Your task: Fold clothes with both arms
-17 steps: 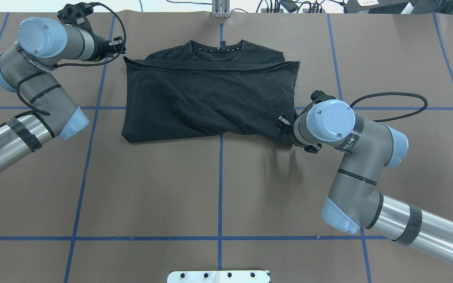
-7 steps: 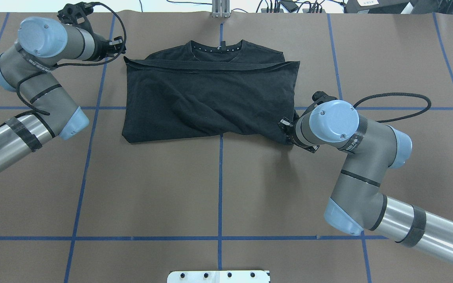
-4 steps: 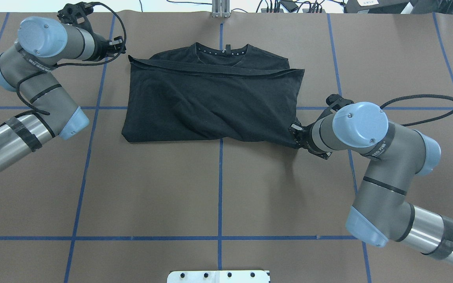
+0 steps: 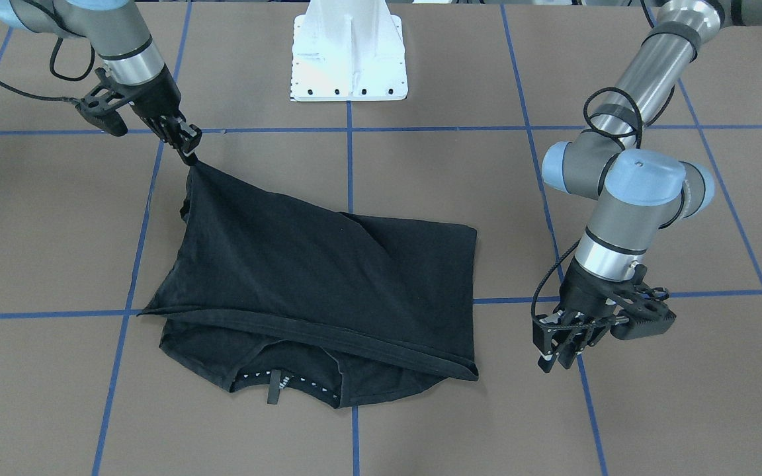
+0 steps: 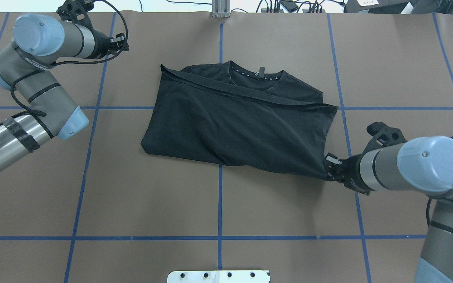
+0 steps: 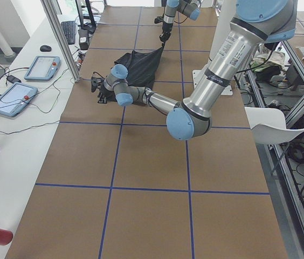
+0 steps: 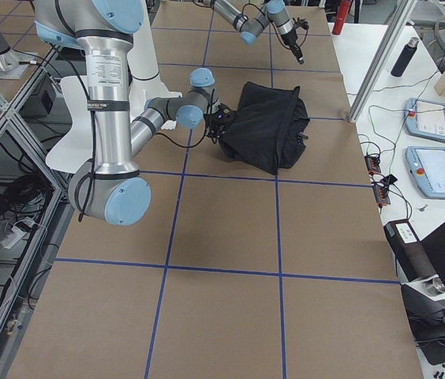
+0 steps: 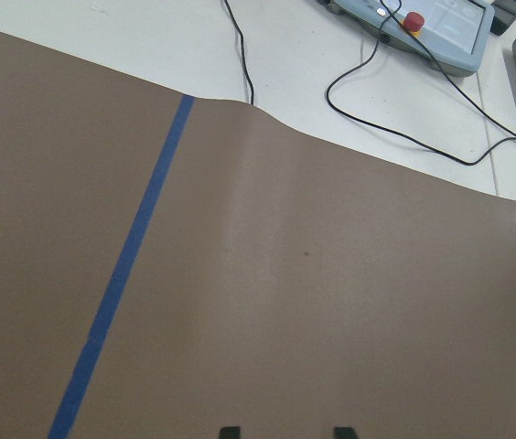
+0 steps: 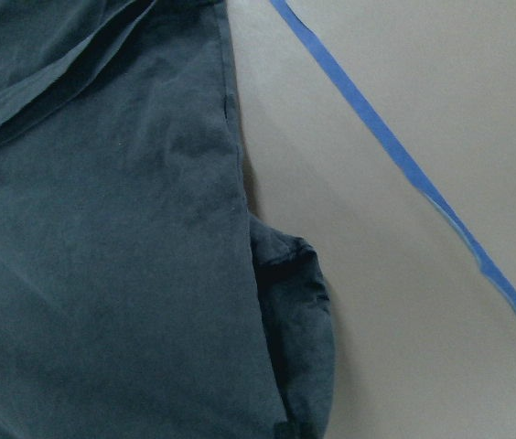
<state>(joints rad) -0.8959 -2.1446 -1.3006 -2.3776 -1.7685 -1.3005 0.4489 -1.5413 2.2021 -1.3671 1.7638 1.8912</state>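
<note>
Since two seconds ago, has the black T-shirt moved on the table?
Yes. Pulled by the right hand, the T-shirt slid right overhead: its collar, once on the centre blue tape line, now lies right of it.

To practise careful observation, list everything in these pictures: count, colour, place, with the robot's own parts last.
T-shirt: one, black, folded, mid-table.
table cover: one, brown, across the table.
tape lines: several, blue, forming a grid on the cover.
pedestal base: one, white, at the robot's edge.
teach pendants: two, grey-blue, on the white side desk.
left arm: one, silver-grey; left gripper open, empty, clear of the shirt.
right arm: one, silver-grey; right gripper shut on a shirt corner.
</note>
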